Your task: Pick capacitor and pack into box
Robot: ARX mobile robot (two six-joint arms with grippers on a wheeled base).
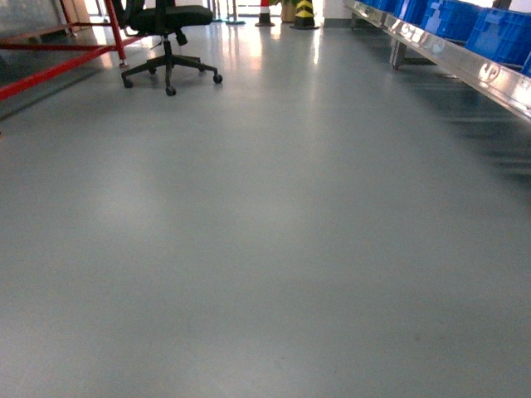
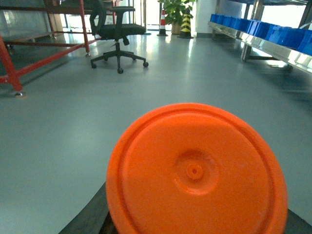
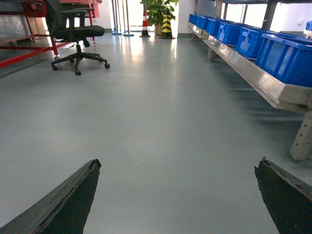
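We are in transit: our right gripper [image 3: 178,195] fingers spread empty, left holding an orange disc [image 2: 195,170]; next, find the box.

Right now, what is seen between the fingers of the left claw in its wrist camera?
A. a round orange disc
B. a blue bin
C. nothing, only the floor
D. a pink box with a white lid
A: the left wrist view shows a round orange disc filling the space at the left claw, while the right claw stands open over bare floor.
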